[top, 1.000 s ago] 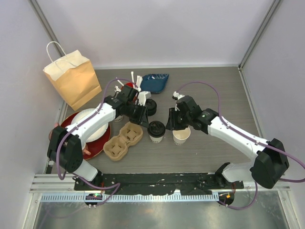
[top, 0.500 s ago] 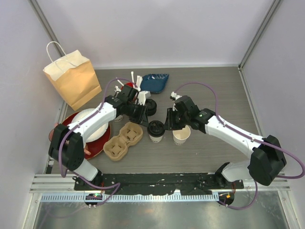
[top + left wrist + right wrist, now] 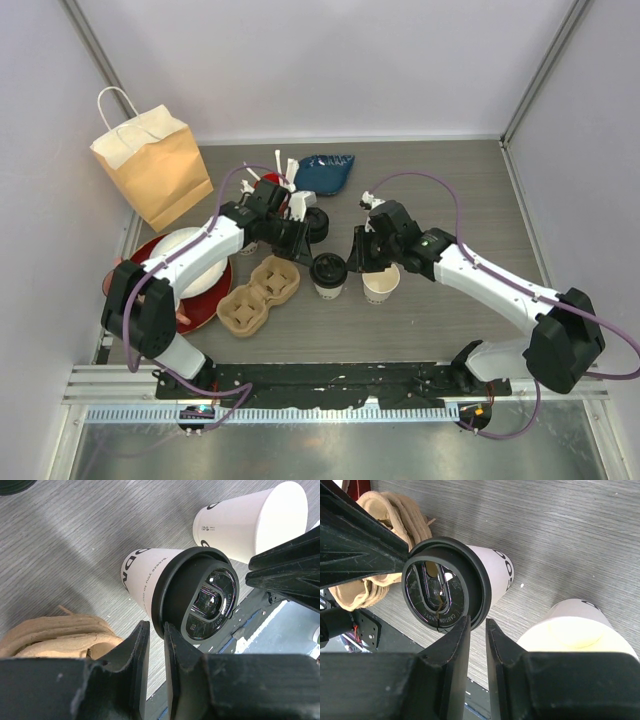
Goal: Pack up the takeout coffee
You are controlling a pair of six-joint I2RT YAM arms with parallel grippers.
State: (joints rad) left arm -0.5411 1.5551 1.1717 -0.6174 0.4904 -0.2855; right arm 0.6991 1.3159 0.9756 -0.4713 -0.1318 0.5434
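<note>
Under the left wrist camera, the left gripper point(image 3: 156, 627) has its jaws drawn to a thin slit. The rim of the black lid point(image 3: 200, 600) sits in that slit, so by the look of it the gripper is pinching the lid's edge. The lid caps a takeout cup point(image 3: 142, 575) standing on the tabletop point(image 3: 60, 540). A second cup point(image 3: 250, 520), with no lid, stands just beyond it. The moulded cardboard carrier point(image 3: 55, 635) lies just beside the capped cup on the other side.

From the right wrist, the right gripper point(image 3: 477, 621) meets the same lid from the opposite side. Its jaws are likewise narrow with the rim between them, but I cannot tell whether the pads bite. Two holds on opposite edges would, I judge, serve to press the lid down evenly or to keep the cup from tipping.

From above, the capped cup stands mid-tabletop between the two grippers, with the bare cup to its right. The carrier is to its left with its wells vacant, close by, likely so each cup needs only a short carry. The paper bag point(image 3: 150, 175) stands upright at the far left, well apart, and is probably the last stop.
</note>
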